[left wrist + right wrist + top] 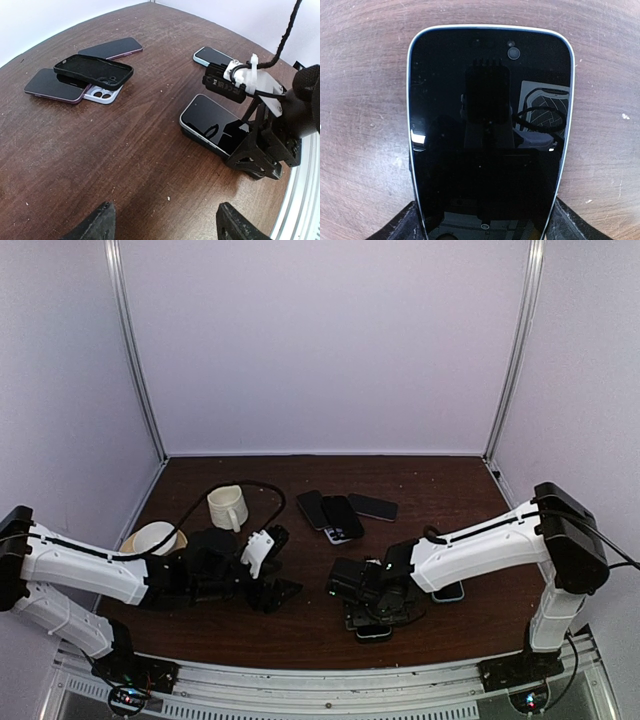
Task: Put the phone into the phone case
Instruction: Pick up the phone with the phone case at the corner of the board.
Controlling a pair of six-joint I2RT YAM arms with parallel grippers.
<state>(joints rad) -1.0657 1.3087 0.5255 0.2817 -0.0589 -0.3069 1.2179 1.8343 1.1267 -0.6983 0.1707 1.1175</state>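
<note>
Between the fingers of the right gripper (485, 222) lies the phone (490, 125), screen up on a black case. The fingers stand apart at its long edges; whether they clamp it cannot be told. Step in hand: fitting the phone into the case. The next move calls for a firm clamp, then a press down into the case right beneath the phone. The left gripper (165, 222) hangs apart, empty. The phone's underside is hidden.

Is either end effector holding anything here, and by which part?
Left end effector: nothing, jaws open. Right end effector brackets the phone across its long edges at one end; whether it actually grips cannot be told.
</note>
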